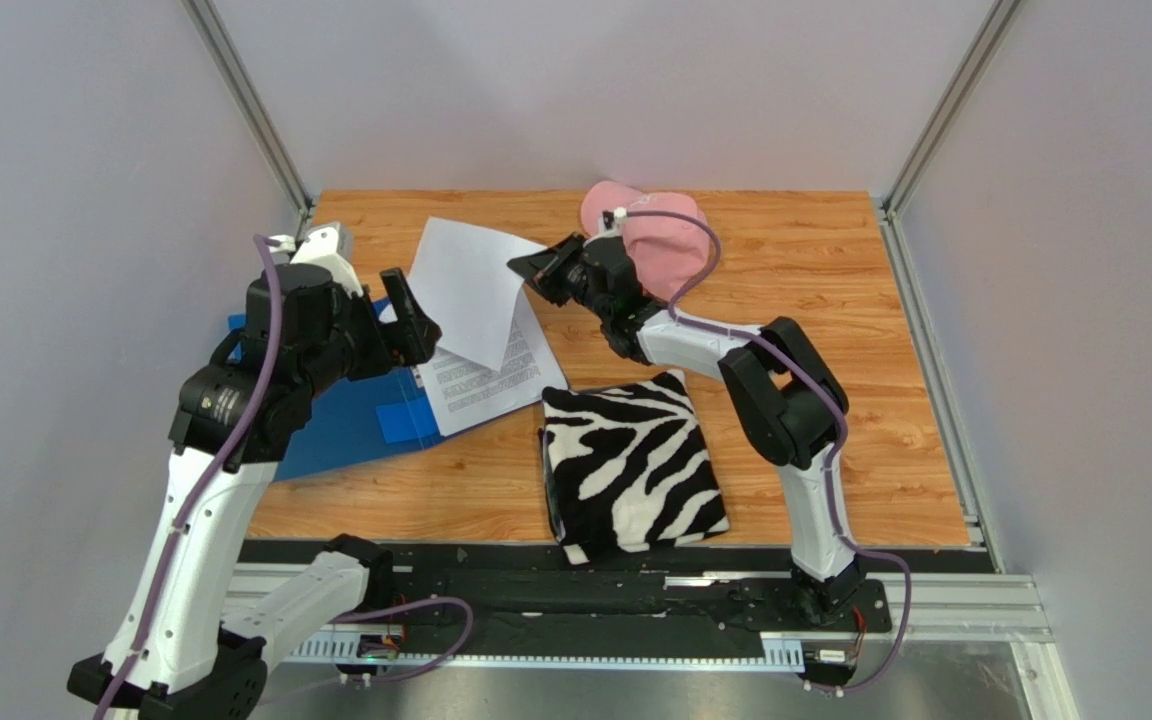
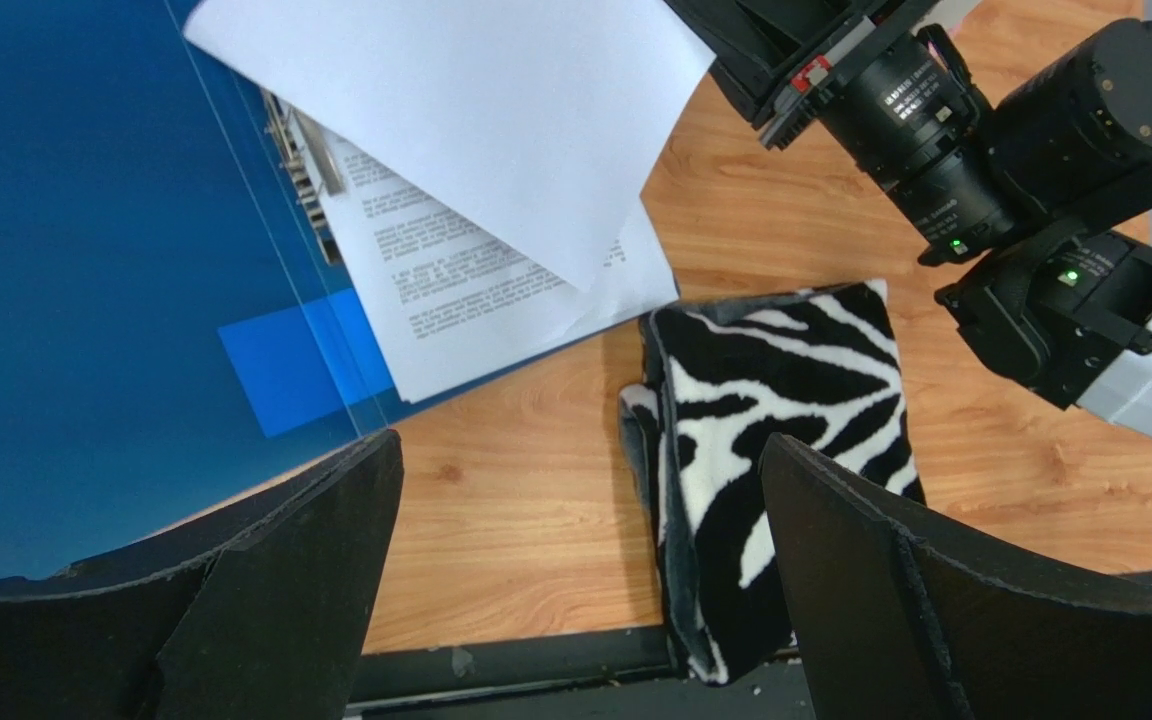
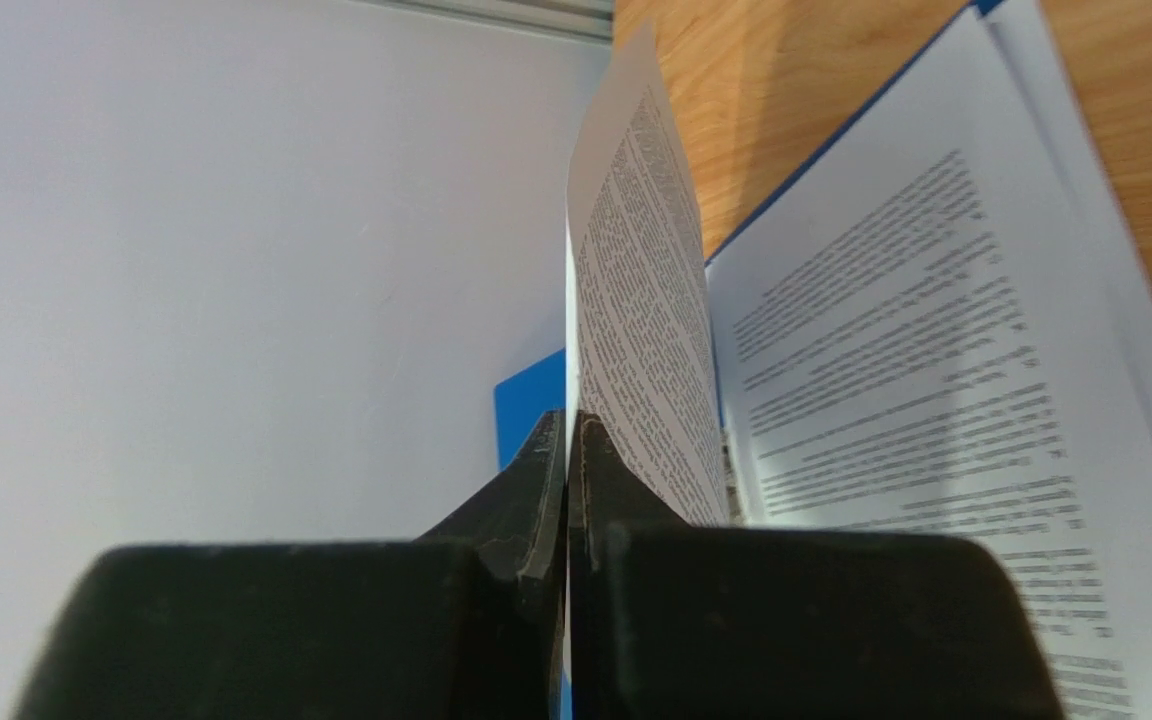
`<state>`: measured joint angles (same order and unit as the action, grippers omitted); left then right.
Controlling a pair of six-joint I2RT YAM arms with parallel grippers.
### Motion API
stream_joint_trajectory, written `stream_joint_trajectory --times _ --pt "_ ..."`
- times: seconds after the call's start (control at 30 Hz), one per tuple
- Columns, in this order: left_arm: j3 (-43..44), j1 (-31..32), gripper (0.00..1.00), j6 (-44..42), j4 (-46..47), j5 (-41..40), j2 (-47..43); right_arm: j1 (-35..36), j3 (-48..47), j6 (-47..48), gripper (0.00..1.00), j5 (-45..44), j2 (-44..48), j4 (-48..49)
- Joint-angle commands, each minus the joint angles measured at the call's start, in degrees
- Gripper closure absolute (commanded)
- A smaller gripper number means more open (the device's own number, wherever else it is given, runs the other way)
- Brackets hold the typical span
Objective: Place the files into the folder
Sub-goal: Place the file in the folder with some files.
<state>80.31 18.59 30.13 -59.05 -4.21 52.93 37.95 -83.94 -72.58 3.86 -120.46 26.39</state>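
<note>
Woodgrain tabletop (image 1: 838, 270) (grey walls (image 1: 86, 150) around); right pincer (image 3: 567, 450) pinches a sheet (image 1: 465, 285), left pincer (image 2: 579, 450) gapes.

left arm rises from the near left corner, elbow bent, wrist above the left edge; left gripper (image 1: 411, 318) has its fingers spread wide. right arm folds at the elbow and reaches toward the far edge's middle, right gripper (image 1: 527, 267) pinched flat on a paper sheet (image 1: 465, 282).
</note>
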Motion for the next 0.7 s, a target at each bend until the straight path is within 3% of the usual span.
stream_joint_trajectory --times 0.0,0.1,0.33,0.67 --pt "-1.6 -2.1 0.02 0.8 0.2 3.9 -1.2 -0.6 5.0 1.0 1.00 -6.1 -0.8 12.6" --pt "-2.5 -2.9 0.02 0.5 0.8 3.9 -0.7 -1.2 8.6 0.7 1.00 -6.9 -2.0 17.7" --pt "-5.3 -5.5 0.02 0.5 2.4 6.4 0.0 -3.0 10.6 0.2 1.00 -8.3 -3.5 19.3" --pt "-5.9 -7.3 0.03 0.5 3.4 8.2 0.8 0.1 16.7 -1.2 1.00 -9.0 -1.7 21.4"
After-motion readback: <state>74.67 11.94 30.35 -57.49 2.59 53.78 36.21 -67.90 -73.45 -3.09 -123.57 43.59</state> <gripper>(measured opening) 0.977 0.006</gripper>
